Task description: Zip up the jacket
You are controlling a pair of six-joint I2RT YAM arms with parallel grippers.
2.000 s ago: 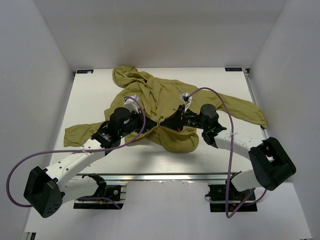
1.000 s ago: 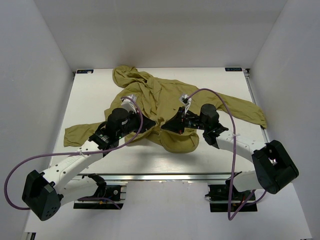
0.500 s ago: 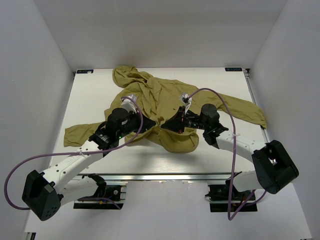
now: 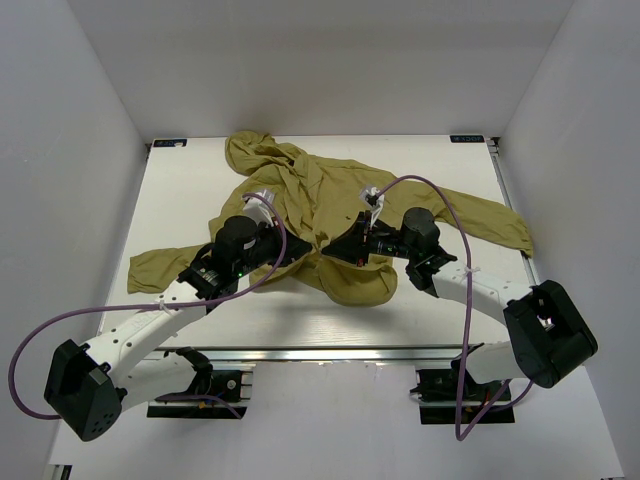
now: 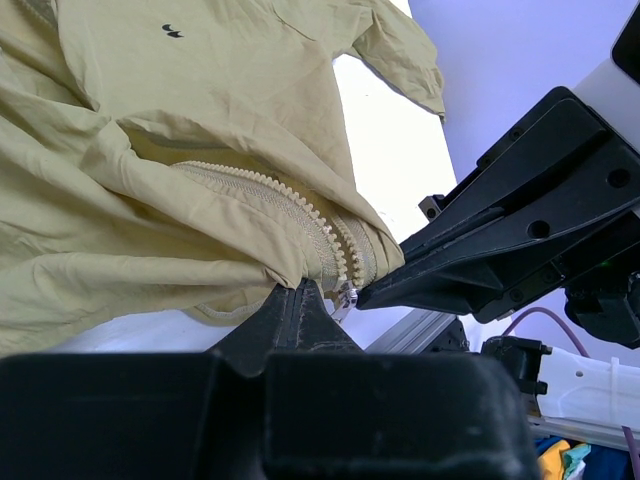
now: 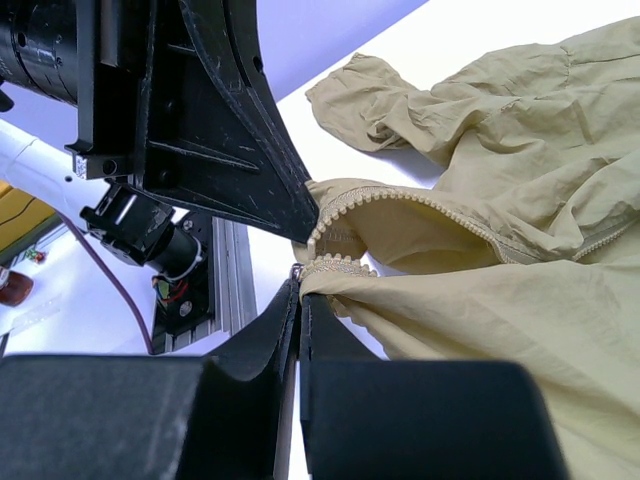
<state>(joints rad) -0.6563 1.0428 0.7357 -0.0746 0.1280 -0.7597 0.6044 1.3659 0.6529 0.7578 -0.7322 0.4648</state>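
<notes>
1. Reaching in from the 6 o'clock edge of the table (image 4: 190,170), both arms angle toward its middle, and a purple cable (image 4: 30,350) loops off the left one.
2. The left gripper (image 4: 305,250) has its jaws pressed together on the jacket (image 4: 310,195). In the left wrist view the fingers (image 5: 300,310) meet in a point with the lower front edge pinched at the tip, right beside the zipper teeth (image 5: 285,195).
3. The right gripper (image 4: 330,254) comes in from 3 o'clock. Its jaws are down to a thin slit, and its fingers (image 6: 270,330) clamp the other front edge at the bottom end of the zipper.
4. The two grippers sit tip to tip at the table's centre, very close; cannot tell if they touch.
5. Above the pinch the two rows of teeth curve apart, so the front is open there. A fold of hem (image 4: 355,285) bulges out toward 6 o'clock below the right gripper.
6. The jacket lies wrinkled across the middle of the table. One sleeve (image 4: 160,268) runs out to 8 o'clock, and the other sleeve (image 4: 490,218) runs to 3 o'clock.
7. A small dark spot (image 5: 172,32) marks the front panel, further up from the zipper.
8. The hood (image 4: 258,150) is bunched at about 11 o'clock, near the far edge.
</notes>
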